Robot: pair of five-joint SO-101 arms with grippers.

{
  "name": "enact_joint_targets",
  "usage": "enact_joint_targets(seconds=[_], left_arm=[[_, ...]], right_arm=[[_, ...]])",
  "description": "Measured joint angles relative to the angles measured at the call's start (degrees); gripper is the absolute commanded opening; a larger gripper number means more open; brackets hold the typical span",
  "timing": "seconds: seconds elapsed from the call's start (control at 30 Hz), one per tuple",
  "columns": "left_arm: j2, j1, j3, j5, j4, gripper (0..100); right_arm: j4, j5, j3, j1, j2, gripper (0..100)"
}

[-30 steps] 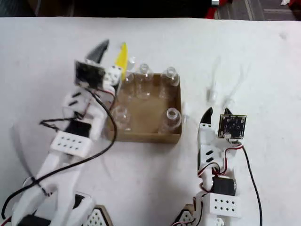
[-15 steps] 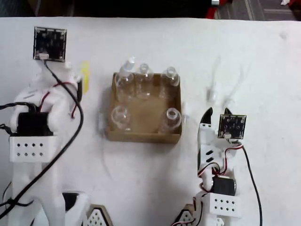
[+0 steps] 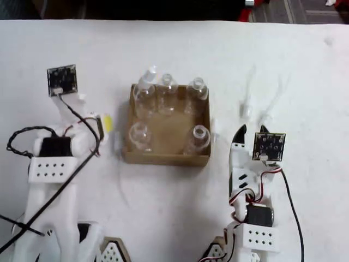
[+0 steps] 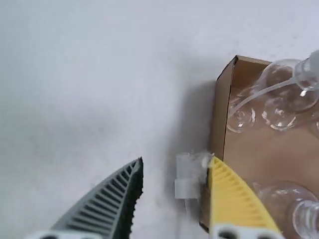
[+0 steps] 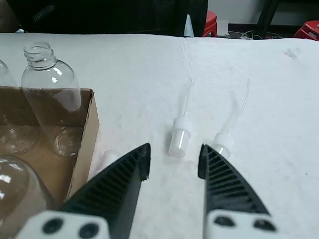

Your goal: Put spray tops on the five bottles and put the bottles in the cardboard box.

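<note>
The cardboard box (image 3: 166, 159) stands mid-table with several clear bottles in it. The back-left bottle (image 3: 145, 94) wears a spray top (image 3: 148, 73); the others, such as the bottle (image 5: 50, 82) at the back right, have bare necks. My left gripper (image 4: 177, 164) is open over the table beside the box's left wall (image 4: 219, 114), and a loose spray top (image 4: 187, 181) lies between its fingers. My right gripper (image 5: 174, 154) is open to the right of the box, a little short of two loose spray tops (image 5: 179, 137) (image 5: 222, 144).
Another loose spray top (image 5: 108, 159) lies against the box's right wall (image 5: 84, 144). White cloth covers the table (image 3: 174, 49). Open cloth lies behind the box and at the far right. The left arm's cable (image 3: 82, 164) loops over the cloth at the left.
The left arm has drawn away from the box's back-left corner, swung out left, then come down beside the box's left wall. The right arm has not moved.
</note>
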Motion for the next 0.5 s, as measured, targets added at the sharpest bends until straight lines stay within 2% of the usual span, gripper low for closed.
enact_joint_targets(seconds=[0.27,0.5], left_arm=[[1.8,0.0,5.1,0.7,-7.6,20],[20.6,0.1,-1.7,0.7,-7.6,20]], right_arm=[[0.0,0.0,0.0,0.0,0.0,13.8],[0.0,0.0,0.0,0.0,0.0,13.8]])
